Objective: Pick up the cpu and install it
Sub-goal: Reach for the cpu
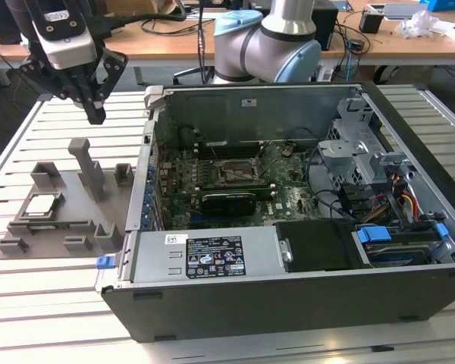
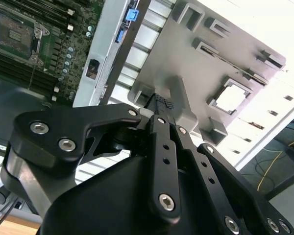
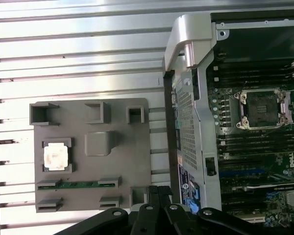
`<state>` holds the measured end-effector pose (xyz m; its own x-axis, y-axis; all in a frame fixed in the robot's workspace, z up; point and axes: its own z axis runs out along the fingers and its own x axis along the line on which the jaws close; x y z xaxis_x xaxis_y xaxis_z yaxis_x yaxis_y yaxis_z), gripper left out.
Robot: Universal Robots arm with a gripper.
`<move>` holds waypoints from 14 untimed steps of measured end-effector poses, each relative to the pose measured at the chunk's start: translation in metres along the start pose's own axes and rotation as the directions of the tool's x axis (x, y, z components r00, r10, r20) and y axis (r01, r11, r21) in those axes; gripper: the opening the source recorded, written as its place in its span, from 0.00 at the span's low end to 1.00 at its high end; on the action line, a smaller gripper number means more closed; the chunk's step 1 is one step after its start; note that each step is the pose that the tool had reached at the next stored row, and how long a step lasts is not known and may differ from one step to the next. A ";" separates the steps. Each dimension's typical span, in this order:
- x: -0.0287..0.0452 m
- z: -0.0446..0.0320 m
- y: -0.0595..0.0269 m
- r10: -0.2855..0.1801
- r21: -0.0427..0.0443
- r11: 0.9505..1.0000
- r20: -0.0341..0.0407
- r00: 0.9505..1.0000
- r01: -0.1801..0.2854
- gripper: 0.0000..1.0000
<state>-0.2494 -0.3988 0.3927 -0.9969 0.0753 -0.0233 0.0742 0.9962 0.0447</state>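
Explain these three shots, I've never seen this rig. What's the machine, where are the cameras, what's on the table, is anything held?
It is one robot arm ending in a black claw. The exterior view looks on from off the arm. Both wrist views come from cameras riding on the arm and look past the claw. On the slatted table stand an open computer case and a grey holder tray. The cpu, a pale square chip, lies in a pocket of that tray. The claw hangs above the tray, shut and holding nothing. The socket on the board inside the case looks empty.
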 end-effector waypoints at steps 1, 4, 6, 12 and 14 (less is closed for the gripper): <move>0.0021 -0.0001 -0.0002 0.000 0.000 1.000 0.000 1.000 0.000 0.11; 0.0068 -0.0002 -0.0005 0.000 0.000 1.000 0.000 1.000 0.000 0.11; 0.0094 -0.0002 -0.0007 0.000 0.000 1.000 0.000 1.000 0.000 0.11; 0.0201 -0.0005 -0.0015 0.000 0.000 1.000 0.000 1.000 0.000 0.11; 0.0227 -0.0006 -0.0017 0.000 0.000 1.000 0.000 1.000 0.000 0.11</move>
<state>-0.2722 -0.3988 0.3927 -0.9969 0.0752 -0.0234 0.0741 0.9963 0.0445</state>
